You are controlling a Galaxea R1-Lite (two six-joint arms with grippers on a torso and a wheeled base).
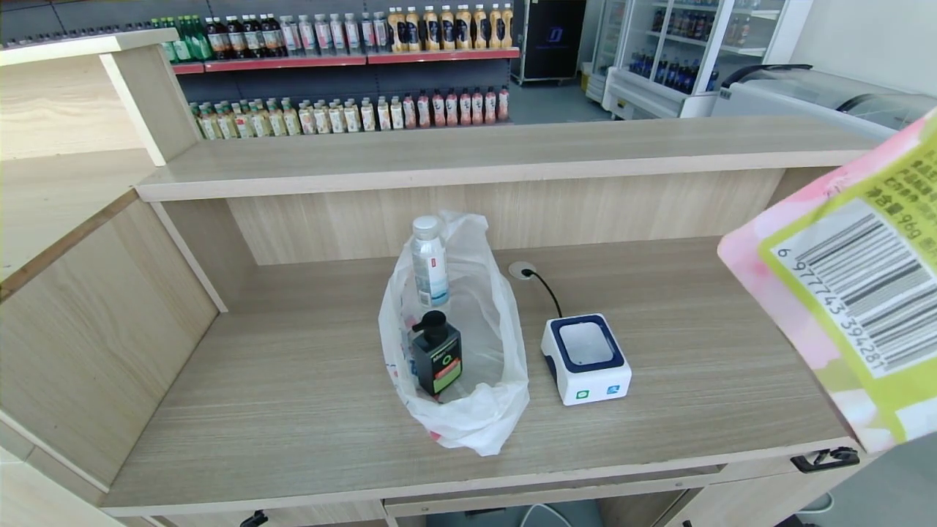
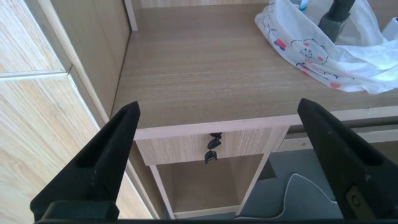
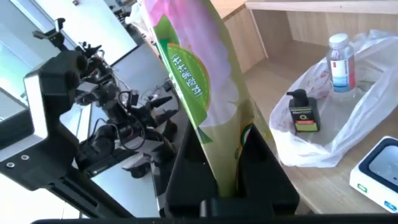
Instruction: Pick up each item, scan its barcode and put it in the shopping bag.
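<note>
Being pinched by one edge in the right gripper (image 3: 225,171), the pouch (image 3: 205,106) is judged light, soft, probably slippery; the flat seam is favoured. Left gripper (image 2: 217,111) is spread.

The white plastic bag (image 1: 476,421) is lying open on the wooden counter (image 1: 293,395). Two things are standing inside it: a clear bottle (image 1: 430,267) with a white cap at the far end, and a black pump bottle (image 1: 438,355) nearer. The white and blue scanner (image 1: 585,357) is sitting just beside the bag (its window is facing up). The pink and green packet (image 1: 853,293) is hanging in the air on the right with its barcode showing, and the right gripper (image 3: 227,149) is pinching it.
</note>
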